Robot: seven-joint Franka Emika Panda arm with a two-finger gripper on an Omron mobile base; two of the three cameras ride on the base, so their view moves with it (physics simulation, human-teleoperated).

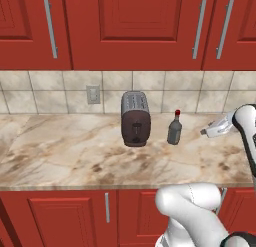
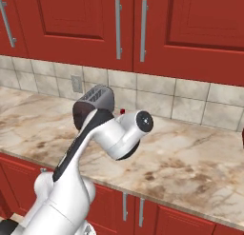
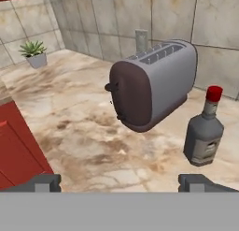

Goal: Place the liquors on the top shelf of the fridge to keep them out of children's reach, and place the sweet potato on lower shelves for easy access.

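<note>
Liquors first: we see the grey red-capped bottle (image 3: 204,134) upright on the counter (image 1: 60,151), just right of the toaster (image 1: 135,118). Our gripper (image 3: 120,182) hovers near it, fingers spread, holding nothing (no fridge in sight). We judge nothing shelved yet.

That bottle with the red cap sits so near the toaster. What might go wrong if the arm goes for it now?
The grey bottle stands upright just beside the toaster, so a finger of the open pincer may knock the toaster on closing in. The bottle is slim and tall, so a sideways nudge could tip it over on the marble counter. A grip taken high on the thin neck might slip.
</note>
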